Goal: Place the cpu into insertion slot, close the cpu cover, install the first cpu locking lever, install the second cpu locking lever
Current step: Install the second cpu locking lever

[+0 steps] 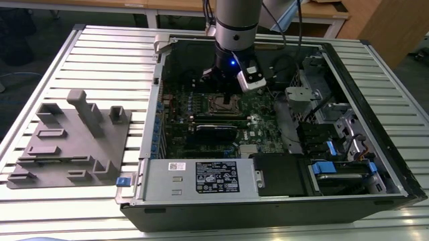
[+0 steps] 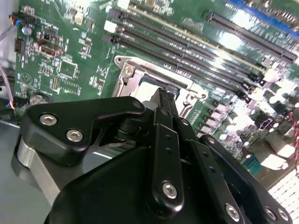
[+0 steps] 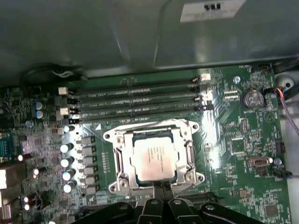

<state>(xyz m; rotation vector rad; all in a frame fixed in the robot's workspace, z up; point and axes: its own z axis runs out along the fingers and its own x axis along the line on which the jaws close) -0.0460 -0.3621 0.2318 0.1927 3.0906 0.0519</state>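
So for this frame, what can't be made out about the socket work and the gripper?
- Insertion slot: its near part is hidden by the gripper body in the second wrist view.
- The cpu: in the exterior view the arm overhangs the socket, so it cannot be made out there.

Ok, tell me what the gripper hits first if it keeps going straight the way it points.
Probably the cpu cover at the socket's near edge: the gripper points there. Depth is unclear.
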